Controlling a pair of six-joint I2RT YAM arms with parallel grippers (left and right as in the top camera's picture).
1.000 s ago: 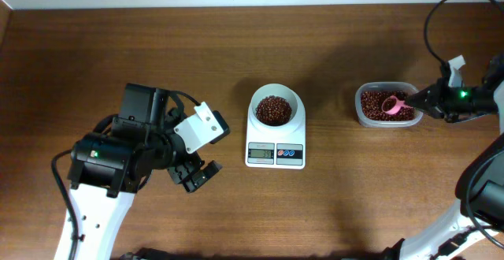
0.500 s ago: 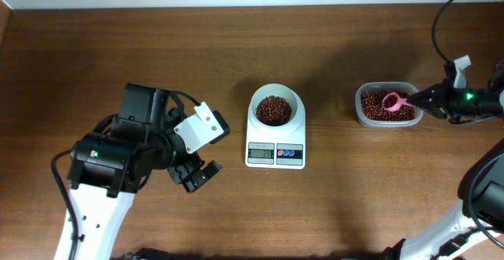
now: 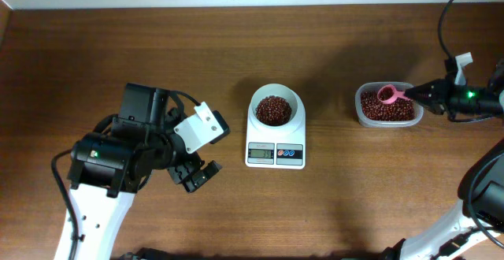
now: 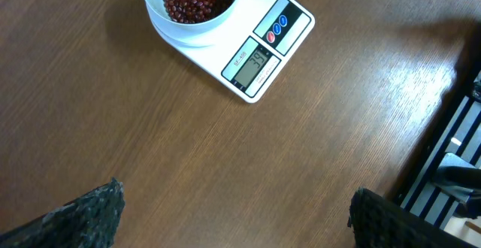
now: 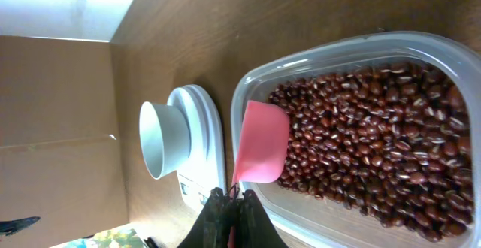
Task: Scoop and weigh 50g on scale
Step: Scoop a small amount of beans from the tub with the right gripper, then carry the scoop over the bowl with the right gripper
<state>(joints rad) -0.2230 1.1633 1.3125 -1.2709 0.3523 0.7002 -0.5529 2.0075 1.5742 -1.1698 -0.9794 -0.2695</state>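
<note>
The white scale [image 3: 275, 146] stands mid-table with a round white bowl on top holding dark red-brown beans [image 3: 274, 110]. In the left wrist view the scale [image 4: 255, 45] has its display lit with digits. My right gripper [image 3: 421, 93] is shut on the handle of a pink spoon [image 3: 389, 95], which hangs over the far side of a clear tub [image 3: 358, 110] full of beans [image 5: 376, 150]. The right wrist view shows the spoon [image 5: 263, 150] just above the beans, with the gripper [image 5: 233, 199] behind it. My left gripper [image 3: 197, 177] stands open over bare wood, left of the scale; its jaws [image 4: 234, 203] are wide apart and hold nothing.
The tub sits right of the scale, near the table's right edge. A black cable [image 3: 442, 24] loops above the right arm. A pale wall runs along the table's far edge.
The right gripper has drawn the pink spoon up and toward the tub's far rim. The left arm has not moved.
</note>
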